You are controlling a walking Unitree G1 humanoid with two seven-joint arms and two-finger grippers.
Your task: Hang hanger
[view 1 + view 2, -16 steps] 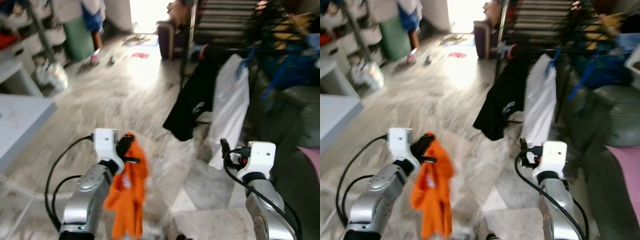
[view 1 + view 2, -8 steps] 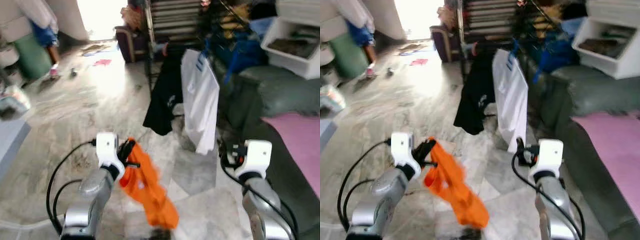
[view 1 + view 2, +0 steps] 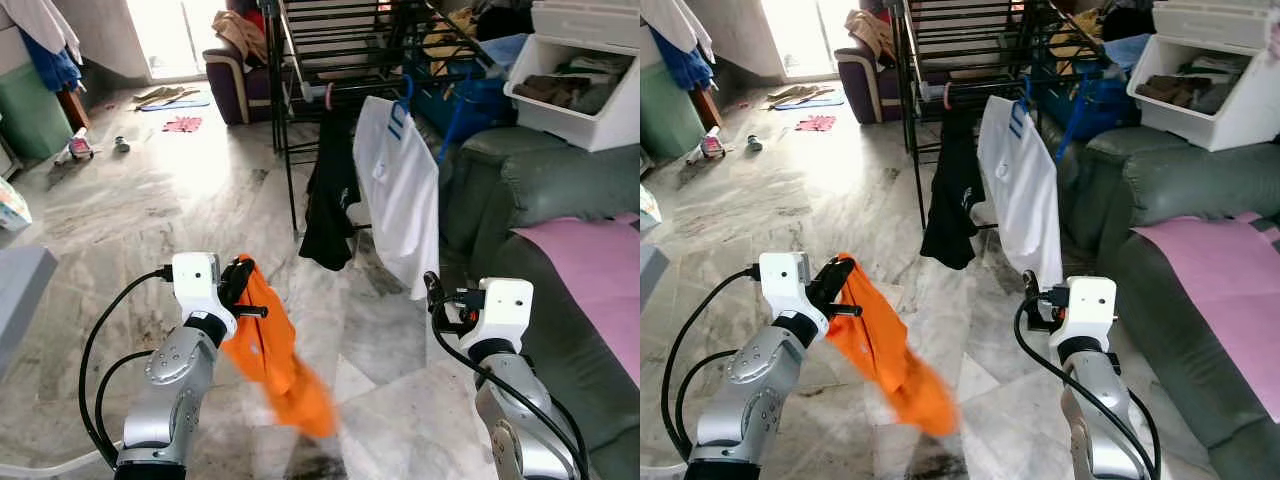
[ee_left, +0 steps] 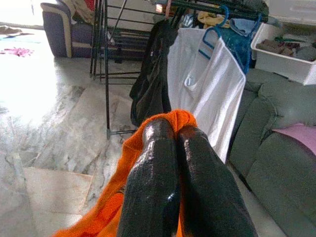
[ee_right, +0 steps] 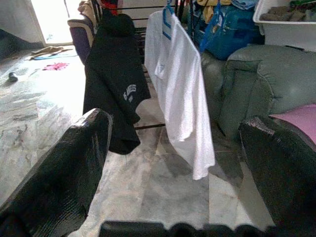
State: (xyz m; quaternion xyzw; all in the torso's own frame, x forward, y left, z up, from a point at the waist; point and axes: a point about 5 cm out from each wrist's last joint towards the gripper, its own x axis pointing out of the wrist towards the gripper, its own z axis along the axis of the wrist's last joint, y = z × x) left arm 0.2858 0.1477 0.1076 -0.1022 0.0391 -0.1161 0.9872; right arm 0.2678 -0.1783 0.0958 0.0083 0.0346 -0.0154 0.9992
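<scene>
My left gripper (image 3: 238,285) is shut on the top of an orange garment (image 3: 272,352), which hangs from it and swings out to the right over the floor. In the left wrist view the two black fingers (image 4: 157,148) are pressed together with orange cloth (image 4: 170,117) around their tips; I cannot make out a hanger inside it. The black drying rack (image 3: 320,45) stands ahead. On its rail hang a white shirt (image 3: 398,195) on a blue hanger (image 3: 403,100) and a black garment (image 3: 328,195). My right gripper (image 5: 175,123) is open and holds nothing, low at the right.
A grey-green sofa (image 3: 530,190) with a pink cloth (image 3: 590,260) fills the right side, close to my right arm. A white bin (image 3: 585,70) sits above it. A purple armchair (image 3: 228,65) and scattered items lie at the far left on the marble floor (image 3: 180,200).
The view has swung right and steadied, so the rack and sofa now sit closer and sharper. The orange garment swings out to the right. Both grippers have moved a little.
</scene>
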